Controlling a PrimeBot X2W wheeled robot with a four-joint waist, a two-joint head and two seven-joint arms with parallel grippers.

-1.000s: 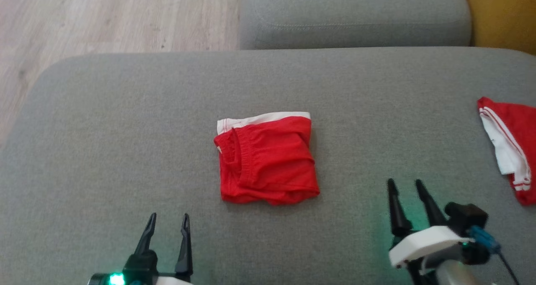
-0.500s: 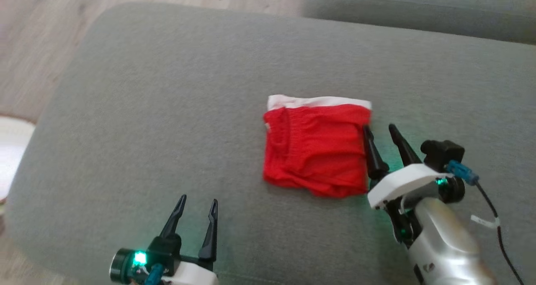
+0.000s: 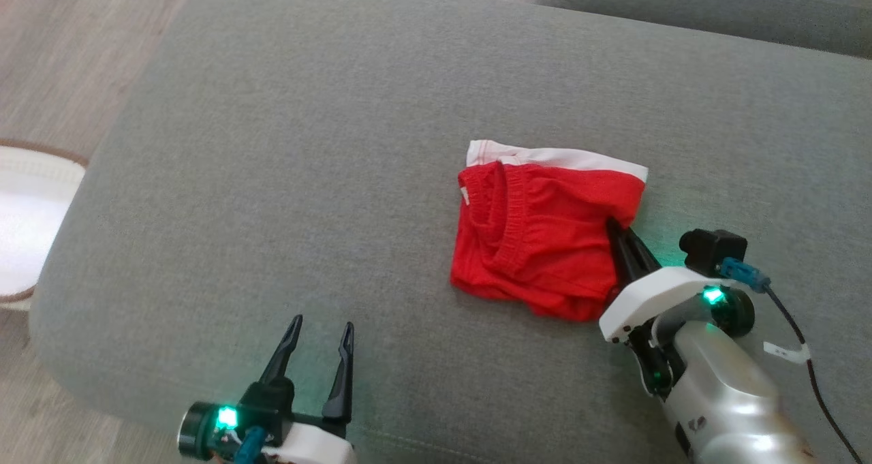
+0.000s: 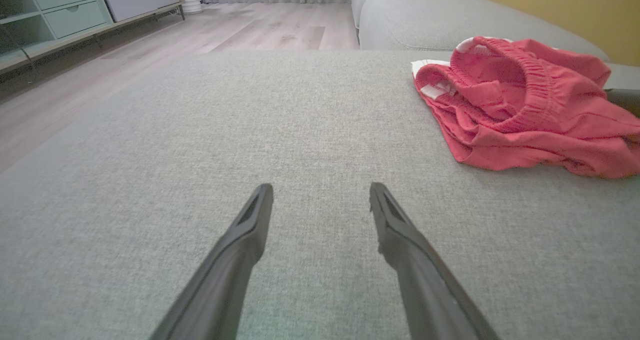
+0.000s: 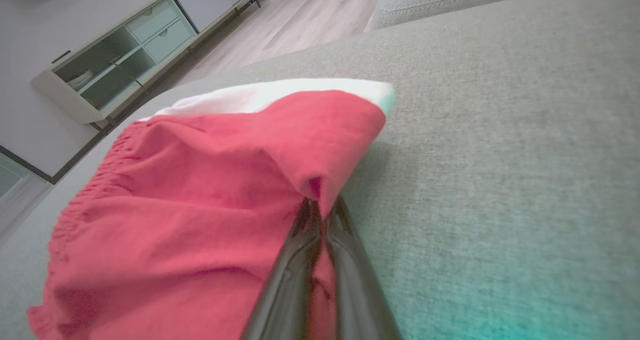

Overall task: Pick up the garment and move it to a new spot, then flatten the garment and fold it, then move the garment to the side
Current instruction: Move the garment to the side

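"Head view first: where does the garment sit against your two tools?"

"I see the folded red cloth shorts (image 3: 538, 246) lying a little right of centre on the grey woven sofa cushion (image 3: 306, 144). My right gripper (image 3: 616, 227) is at their right edge, close to the far right corner. Its two dark fingers are pressed together on a pinch of red cloth. In the right wrist view the shorts (image 5: 200, 205) pucker into the right gripper (image 5: 320, 207) and lift a little off the cushion there."

"And your other arm?"

"My left gripper (image 3: 323, 324) hovers over bare cushion, spread wide and holding nothing. It is to the near left of the shorts and well apart from them. In the left wrist view the shorts (image 4: 520, 110) lie ahead and off to the right of the left gripper (image 4: 320, 187)."

"Which way does the bundle run?"

"It looks nearly square, perhaps a touch wider across than deep. The white band (image 3: 558, 157) runs left to right along the far edge, slanting nearer the robot at its right end. The elastic waistband (image 3: 507, 225) runs far to near down the left part. So the whole bundle lies left of my right tool. I judge the folding done and the carry to the side next, hanging on this single pinch. With only one corner held, I reckon the folds could spill open."
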